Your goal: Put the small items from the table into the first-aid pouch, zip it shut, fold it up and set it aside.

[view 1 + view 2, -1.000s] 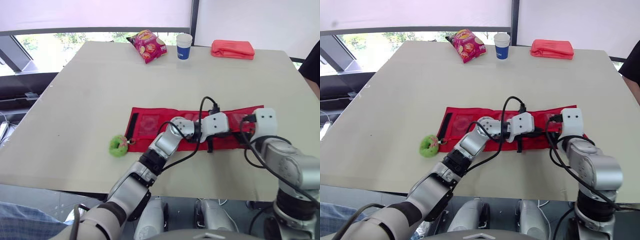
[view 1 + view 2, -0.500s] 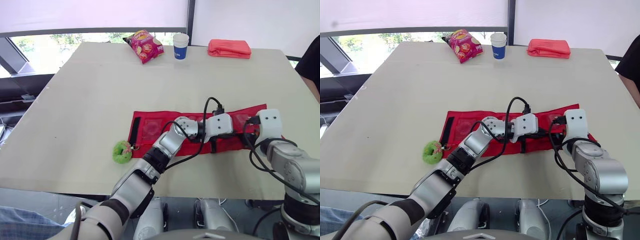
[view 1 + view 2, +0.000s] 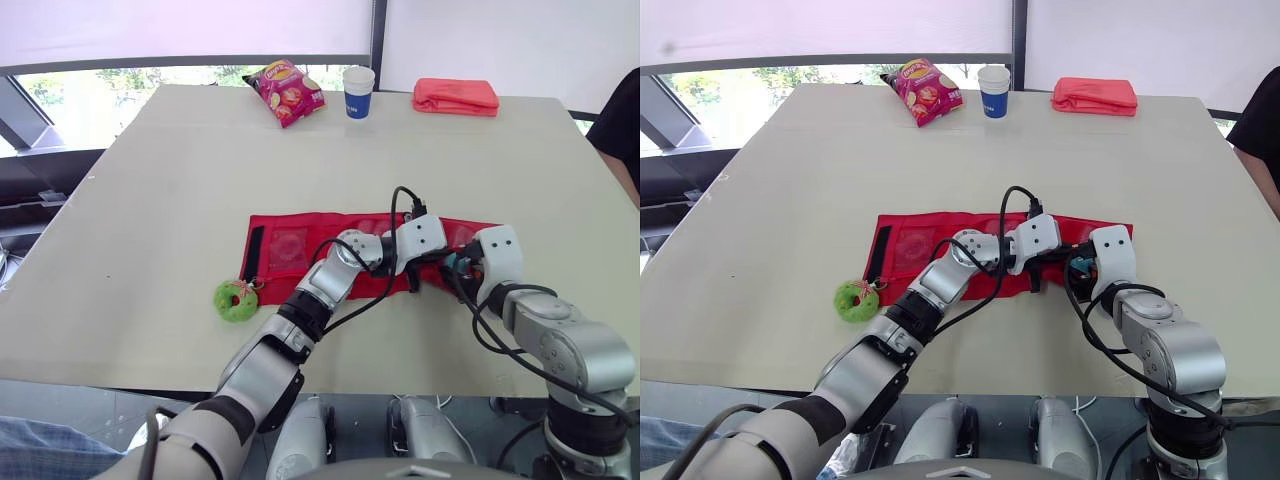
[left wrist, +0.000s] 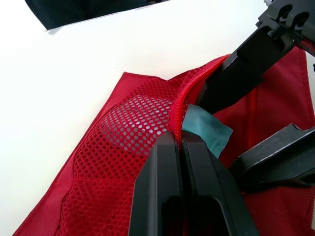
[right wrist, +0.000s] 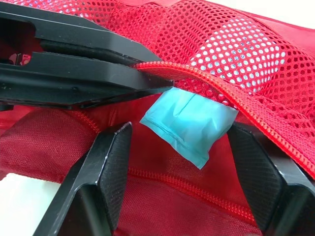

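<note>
Zipper lip of the red mesh first-aid pouch [image 3: 285, 245] is being pinched tight in the left pincer [image 4: 179, 143], probably so the pocket's being held open. The small teal packet [image 5: 194, 120] is being fed under that lip, right between the fingers of the right pincer [image 5: 181, 135], which is being kept spread wide.

Table [image 3: 180, 180]: pouch [image 3: 290, 245], chips [image 3: 287, 90], cup [image 3: 358, 92]

first-aid pouch [image 3: 300, 250]: red fabric, red zipper
mesh pocket [image 4: 133, 123]: red, regular pattern of small round holes
strip on pouch [image 3: 254, 252]: black
packet [image 5: 189, 123]: plain teal
ring toy [image 3: 236, 300]: bright green, pink flecks
snack bag [image 3: 286, 90]: magenta, yellow and red print
cup [image 3: 358, 91]: white above, blue below
folded cloth [image 3: 456, 96]: coral red
table [image 3: 180, 180]: plain beige
</note>
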Controlling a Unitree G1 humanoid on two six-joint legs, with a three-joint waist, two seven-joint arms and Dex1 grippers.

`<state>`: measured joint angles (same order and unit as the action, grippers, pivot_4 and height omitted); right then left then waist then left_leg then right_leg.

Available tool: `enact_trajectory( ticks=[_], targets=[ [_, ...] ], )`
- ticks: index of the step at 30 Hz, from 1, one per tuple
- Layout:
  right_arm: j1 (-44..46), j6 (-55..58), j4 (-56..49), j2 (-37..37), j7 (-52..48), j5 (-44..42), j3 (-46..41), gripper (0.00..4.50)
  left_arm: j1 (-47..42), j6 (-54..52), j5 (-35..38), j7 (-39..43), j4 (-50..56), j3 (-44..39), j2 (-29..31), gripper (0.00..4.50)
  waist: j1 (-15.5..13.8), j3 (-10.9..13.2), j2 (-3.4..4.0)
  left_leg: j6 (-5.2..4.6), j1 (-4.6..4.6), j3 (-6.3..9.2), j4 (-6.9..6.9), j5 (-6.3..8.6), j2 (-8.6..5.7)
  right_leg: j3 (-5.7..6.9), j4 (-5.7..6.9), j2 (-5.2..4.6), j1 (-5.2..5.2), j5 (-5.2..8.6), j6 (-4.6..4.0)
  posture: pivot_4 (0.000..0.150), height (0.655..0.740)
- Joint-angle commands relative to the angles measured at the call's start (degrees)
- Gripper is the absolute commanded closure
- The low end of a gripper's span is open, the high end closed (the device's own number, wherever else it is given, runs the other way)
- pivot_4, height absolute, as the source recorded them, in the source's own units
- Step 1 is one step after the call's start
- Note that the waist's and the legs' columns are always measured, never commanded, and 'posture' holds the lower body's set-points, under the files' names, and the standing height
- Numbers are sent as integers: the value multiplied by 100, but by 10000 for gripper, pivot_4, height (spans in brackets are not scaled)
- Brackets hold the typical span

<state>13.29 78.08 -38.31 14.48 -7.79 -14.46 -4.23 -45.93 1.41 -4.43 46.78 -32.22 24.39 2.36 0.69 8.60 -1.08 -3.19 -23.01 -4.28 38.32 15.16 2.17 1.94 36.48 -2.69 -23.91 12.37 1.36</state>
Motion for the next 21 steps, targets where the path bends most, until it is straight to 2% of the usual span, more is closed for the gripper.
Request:
enact_trajectory(
  ticks=[1, 9, 14, 21],
  targets=[
    [6, -107, -265, 69, -149, -126, 37, 12543, -98, 28, -7, -109, 88, -134, -51, 45000, 0, 0, 0, 0, 0, 1, 0, 0, 0, 0, 0, 0, 0, 0, 0, 1500, 7400],
    [-26, -338, -330, 356, -516, -324, -36, 12543, -99, 32, -15, -114, 70, -129, -52, 45000, 3, 0, 0, 0, 0, 1, 0, 0, 1, 1, 0, 0, 0, 1, 0, 1500, 7400],
    [-234, -415, -584, 742, -1076, -719, -102, 12543, -115, 35, -22, -131, 41, -145, -48, 45000, -4, 1, -1, 0, 0, 3, -1, 0, 1, 3, -3, 1, 0, 0, 0, 1500, 7400],
    [-853, -701, -987, 1474, -1942, -1338, -804, 12543, -98, 37, -35, -122, 32, -145, -43, 45000, -12, 2, -4, 0, -5, 5, -2, 0, 1, 7, -13, -1, 1, 0, 1, 1500, 7400]
  ],
)
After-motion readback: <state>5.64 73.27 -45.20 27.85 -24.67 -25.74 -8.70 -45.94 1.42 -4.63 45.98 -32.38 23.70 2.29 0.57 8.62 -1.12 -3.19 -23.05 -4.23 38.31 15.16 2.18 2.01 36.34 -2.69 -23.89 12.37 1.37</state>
